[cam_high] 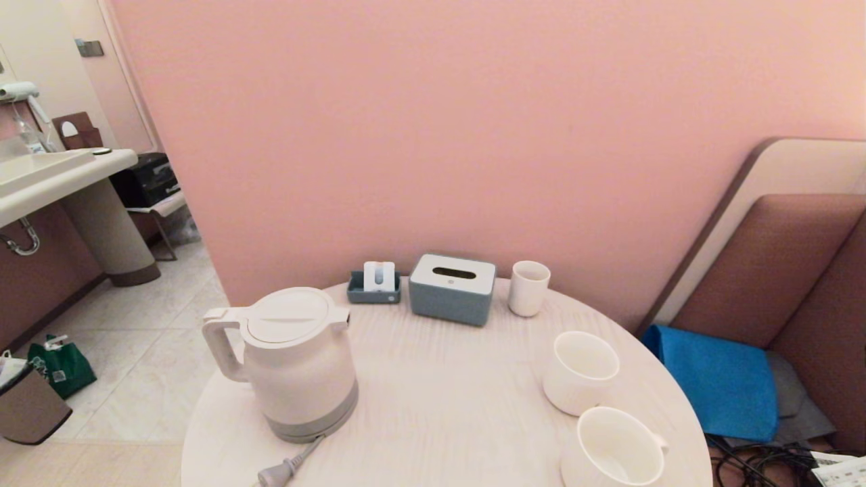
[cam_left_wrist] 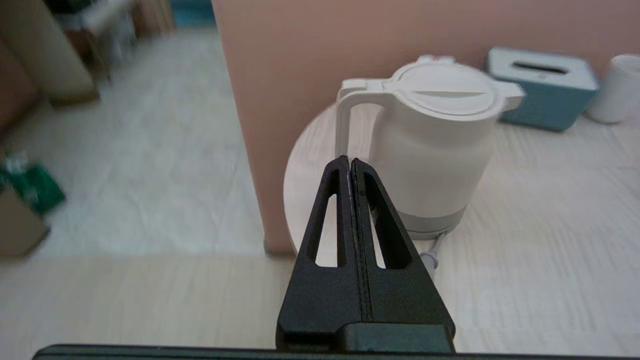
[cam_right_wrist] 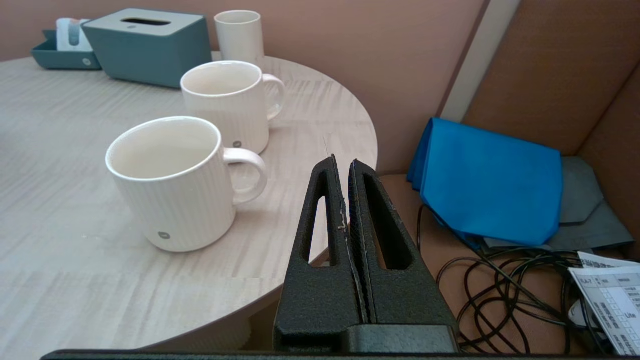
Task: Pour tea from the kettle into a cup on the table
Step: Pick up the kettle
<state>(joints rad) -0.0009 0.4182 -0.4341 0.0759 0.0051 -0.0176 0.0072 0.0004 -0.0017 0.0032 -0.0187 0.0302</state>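
The large white plastic kettle (cam_high: pixel 298 362) with its grey bottom band stands upright on the left of my round pale wood-grain counter (cam_high: pixel 440 399), handle toward the left edge. Two white ribbed mugs (cam_high: pixel 580 370) sit empty near the right edge. My left pincer (cam_left_wrist: pixel 350 162), fingers pressed together and empty, hangs short of the kettle's handle, and my right pincer (cam_right_wrist: pixel 342 165), likewise closed on nothing, hangs off the counter's near right edge beside the nearer mug (cam_right_wrist: pixel 172 182).

You can read no text anywhere: the printed sheet (cam_right_wrist: pixel 612 295) lying just beyond the right gripper (cam_right_wrist: pixel 345 162) carries lines too small to make out, and the small round marks low on each mug (cam_right_wrist: pixel 172 185) stay illegible.
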